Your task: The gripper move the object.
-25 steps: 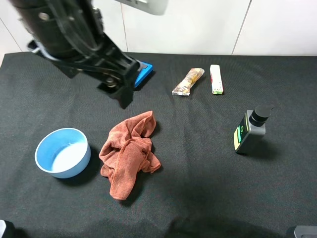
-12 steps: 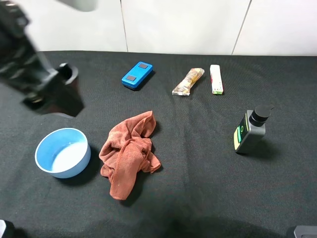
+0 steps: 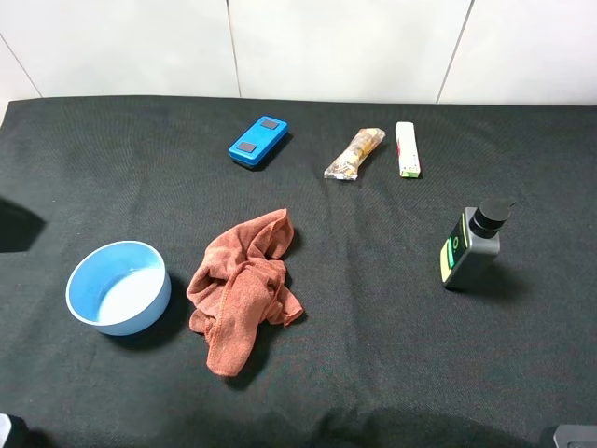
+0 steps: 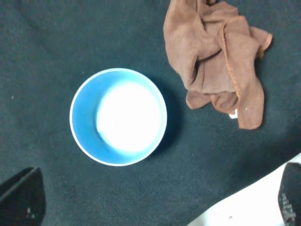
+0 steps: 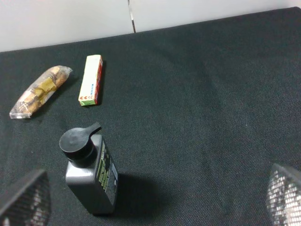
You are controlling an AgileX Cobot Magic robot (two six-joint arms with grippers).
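A blue bowl (image 3: 118, 287) stands at the front left of the black cloth-covered table (image 3: 373, 355). It also shows in the left wrist view (image 4: 118, 117), below my left gripper (image 4: 155, 201), which is open and empty with its fingertips (image 4: 21, 200) wide apart. A crumpled rust-brown cloth (image 3: 244, 285) lies right of the bowl, also in the left wrist view (image 4: 218, 56). A grey pump bottle (image 3: 469, 246) stands at the right, in front of my open, empty right gripper (image 5: 154, 195). The tip of my left gripper shows at the left edge of the exterior high view.
A blue flat device (image 3: 258, 141), a clear snack wrapper (image 3: 355, 153) and a white-green stick pack (image 3: 408, 149) lie along the back. The wrapper (image 5: 40, 90) and pack (image 5: 91, 79) lie beyond the bottle (image 5: 90, 171). A white wall (image 3: 326, 47) stands behind.
The left arm swung from above the blue device to the left and almost out of the exterior high view. No object on the table moved.
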